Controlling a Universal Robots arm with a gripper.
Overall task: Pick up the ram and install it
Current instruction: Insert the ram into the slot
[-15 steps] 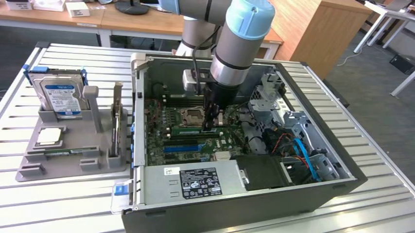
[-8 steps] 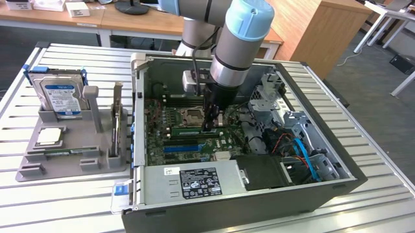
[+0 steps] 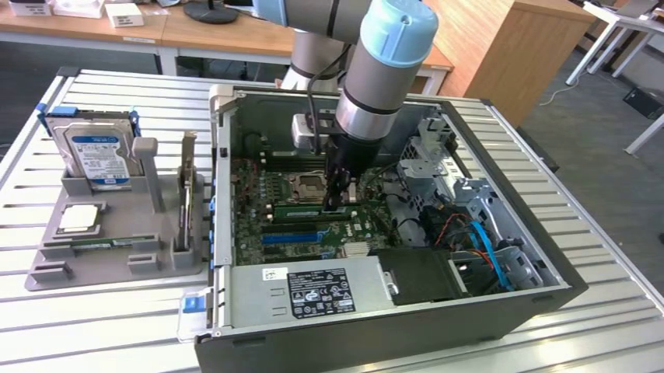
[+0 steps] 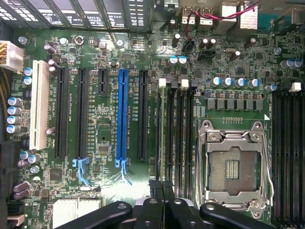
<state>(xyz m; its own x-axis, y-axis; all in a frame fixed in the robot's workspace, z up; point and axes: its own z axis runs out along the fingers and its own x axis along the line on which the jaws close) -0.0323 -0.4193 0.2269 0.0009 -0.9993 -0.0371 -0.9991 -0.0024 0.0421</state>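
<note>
At the left of the exterior frame, a grey moulded plastic tray (image 3: pixel 62 268) on the slatted metal table (image 3: pixel 596 256) carries a blue-labelled hard drive (image 3: pixel 99 151) and an upright green expansion card with a metal bracket (image 3: pixel 186 194). Both stand well apart from the work, so I see little risk there.

At mid-frame, inside the open black computer case (image 3: pixel 220 179), the ram (image 3: pixel 298 210), a long thin green circuit-board stick, stands on edge along the black memory slots (image 4: pixel 178 129). It sits just below the silver processor socket (image 3: pixel 311 186) in the frame.

The pincer (image 3: pixel 337 203) is pressed together on the ram's upper edge, apparently nearer its right-hand end. I cannot tell whether the stick is seated.

The likeliest trouble:
- **Uneven seating:** with an off-centre hold, the far end may ride high, so a downward push seats one end only.
- **Jamming:** the stick may catch on a white slot latch (image 4: pixel 162 82).
- **Strained board:** a notch out of line would turn the push into strain on the board.
- **Socket damage:** a sideways slip could bring the fingers onto the socket beside them.

Toward the right of the frame, a blue flat cable (image 3: pixel 487 249) lies apart from the arm and seems unlikely to snag.
</note>
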